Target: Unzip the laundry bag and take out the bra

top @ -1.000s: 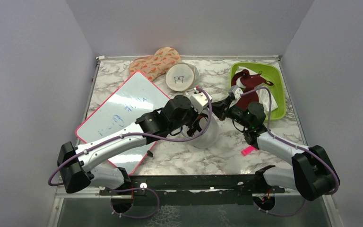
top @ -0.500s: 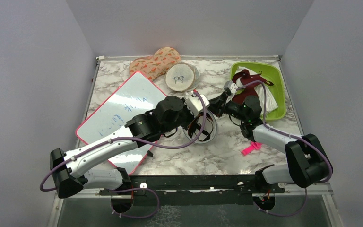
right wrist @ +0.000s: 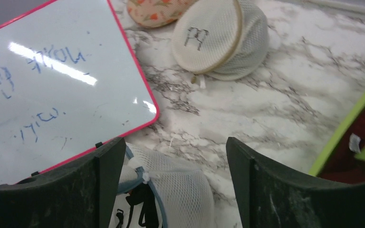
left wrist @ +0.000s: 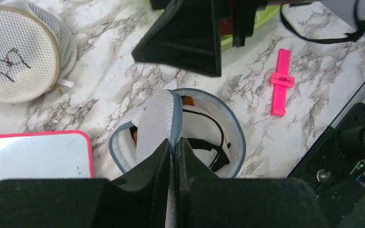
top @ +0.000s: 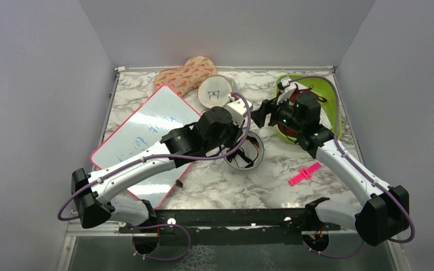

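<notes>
The laundry bag [top: 254,161] lies open on the marble table, its grey-blue rim [left wrist: 236,137] ringing a white inside. Inside it I see the bra, as orange patches [left wrist: 187,100] and thin black straps [left wrist: 210,143]. My left gripper [left wrist: 173,141] is shut on the bag's mesh lid [left wrist: 156,118] along its zip edge and holds the lid upright. My left gripper [top: 238,140] hangs over the bag's far side. My right gripper [top: 264,116] is open and lifted, up and to the right of the bag. Between its fingers [right wrist: 109,161] is only the mesh bag [right wrist: 190,185] below.
A beige round pouch [top: 215,93] with a black drawing and a carrot-print pouch [top: 183,73] sit at the back. The red-edged whiteboard [top: 147,127] lies left. A green bin [top: 329,99] holding a dark red garment [top: 302,93] stands right. A pink clip [top: 304,174] lies near the front right.
</notes>
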{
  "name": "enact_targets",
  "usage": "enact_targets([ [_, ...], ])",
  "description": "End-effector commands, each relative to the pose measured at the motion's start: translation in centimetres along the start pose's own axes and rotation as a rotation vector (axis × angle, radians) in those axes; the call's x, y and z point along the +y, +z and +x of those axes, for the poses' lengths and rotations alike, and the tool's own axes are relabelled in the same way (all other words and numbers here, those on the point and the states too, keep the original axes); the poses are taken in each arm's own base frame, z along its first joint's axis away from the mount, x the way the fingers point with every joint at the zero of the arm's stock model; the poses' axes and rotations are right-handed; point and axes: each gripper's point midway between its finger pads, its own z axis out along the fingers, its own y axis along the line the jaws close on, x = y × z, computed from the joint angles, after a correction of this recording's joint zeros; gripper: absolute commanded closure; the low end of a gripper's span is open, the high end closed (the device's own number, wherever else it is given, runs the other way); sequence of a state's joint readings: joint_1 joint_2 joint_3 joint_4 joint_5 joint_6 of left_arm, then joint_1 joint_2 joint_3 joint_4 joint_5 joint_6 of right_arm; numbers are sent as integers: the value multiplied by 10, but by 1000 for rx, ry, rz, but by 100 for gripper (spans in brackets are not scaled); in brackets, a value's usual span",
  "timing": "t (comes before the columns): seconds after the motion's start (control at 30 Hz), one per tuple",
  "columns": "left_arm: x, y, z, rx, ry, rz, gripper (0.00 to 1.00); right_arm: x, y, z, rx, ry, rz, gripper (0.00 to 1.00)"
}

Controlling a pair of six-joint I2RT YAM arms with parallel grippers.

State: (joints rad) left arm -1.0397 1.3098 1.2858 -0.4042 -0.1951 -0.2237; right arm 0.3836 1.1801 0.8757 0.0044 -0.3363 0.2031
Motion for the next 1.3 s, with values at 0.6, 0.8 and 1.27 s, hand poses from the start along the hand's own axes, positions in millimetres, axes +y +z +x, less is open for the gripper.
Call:
enact_targets([
  [0.6, 49, 10, -15, 3, -155, -142, 100, 20, -61, 147, 545, 398, 62, 5],
  [0.8, 81, 18, -20, 15, -108, -174, 100, 19, -70, 159, 556, 442, 98, 6],
  [1.27, 191, 19, -76, 22, 181, -699, 55, -42, -69, 158, 481, 398, 460, 6],
])
